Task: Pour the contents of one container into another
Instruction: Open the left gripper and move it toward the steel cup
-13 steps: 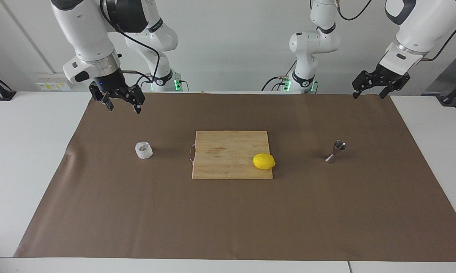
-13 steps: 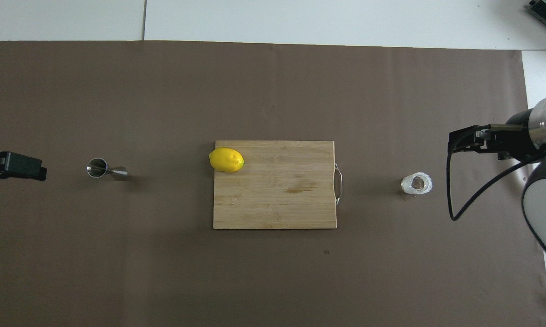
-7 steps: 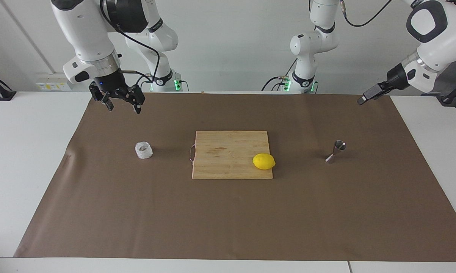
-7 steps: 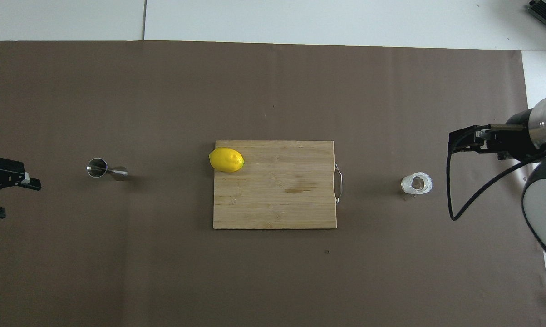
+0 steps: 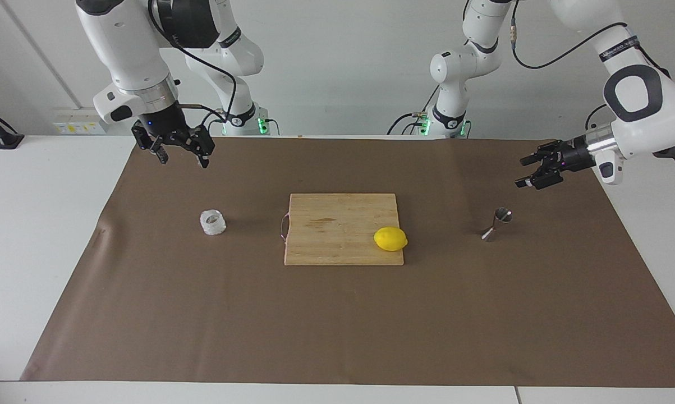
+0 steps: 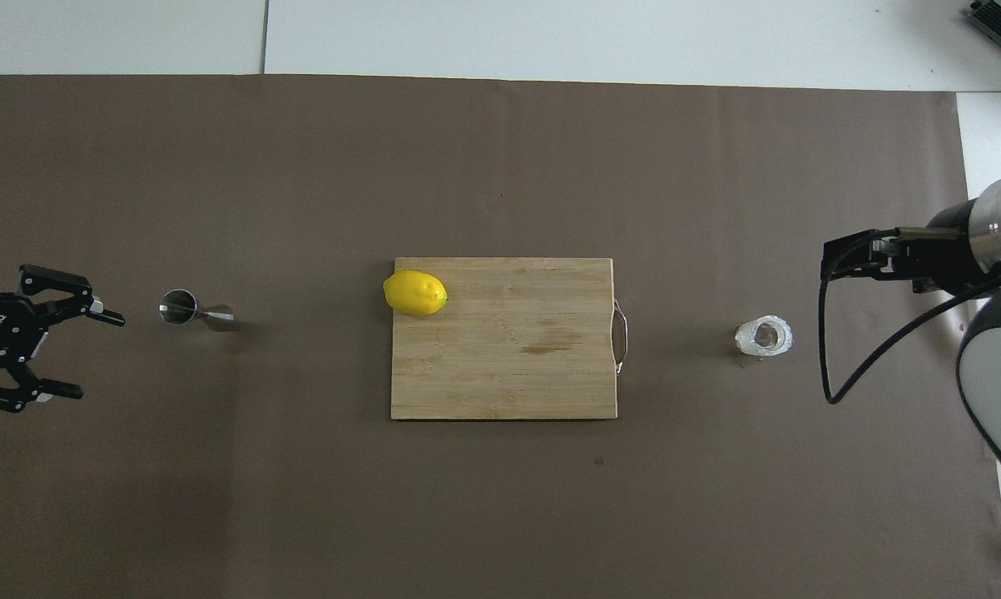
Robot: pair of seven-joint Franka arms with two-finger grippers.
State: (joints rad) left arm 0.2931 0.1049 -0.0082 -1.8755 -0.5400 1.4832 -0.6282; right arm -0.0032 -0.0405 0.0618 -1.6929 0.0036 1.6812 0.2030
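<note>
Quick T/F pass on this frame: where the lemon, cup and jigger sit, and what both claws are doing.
1. The lemon lies on the cutting board. True.
2. The left claw grips the jigger. False: it is open in the air near the jigger, not touching it.
3. The glass cup stands on the board. False: it stands on the brown mat, toward the right arm's end.
4. The right claw is open and holds nothing. True.
5. The jigger stands upright on the mat. True.
</note>
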